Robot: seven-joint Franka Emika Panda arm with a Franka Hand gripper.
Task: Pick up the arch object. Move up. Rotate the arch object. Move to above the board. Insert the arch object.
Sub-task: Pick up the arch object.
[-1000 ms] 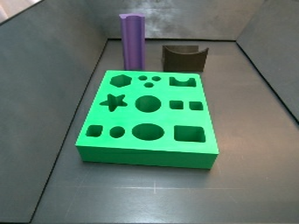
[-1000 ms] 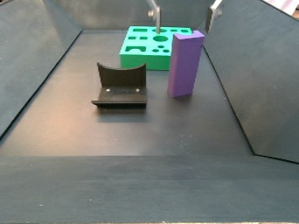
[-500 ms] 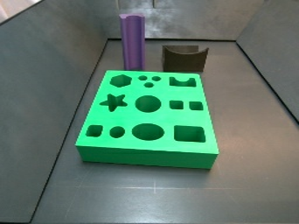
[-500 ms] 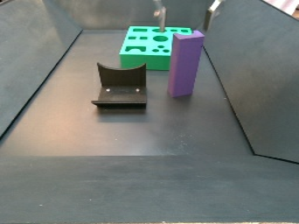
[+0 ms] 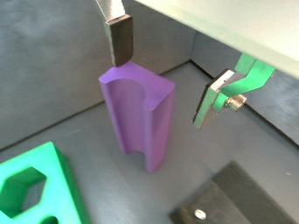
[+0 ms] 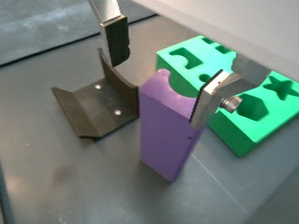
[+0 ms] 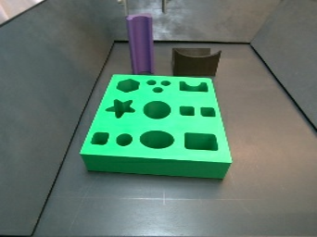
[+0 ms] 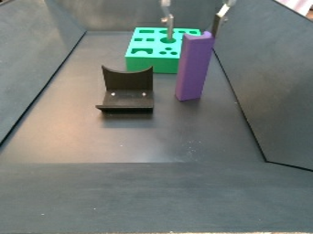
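The arch object is a tall purple block standing upright on the floor behind the board, a thick green slab with many shaped cut-outs. In a side view the arch object stands just in front of the board. My gripper hangs open over the arch object's top, one finger on each side. In both wrist views the gripper straddles the top of the arch object. One pad touches the block's top edge; a gap shows only at the other.
The dark fixture stands on the floor beside the arch object; in a wrist view the fixture shows its screws. Grey walls enclose the floor on all sides. The board lies close behind one finger.
The gripper has come down a little, its fingertips now near the level of the arch object's top. The arch object has tipped slightly; the board and fixture have not moved.
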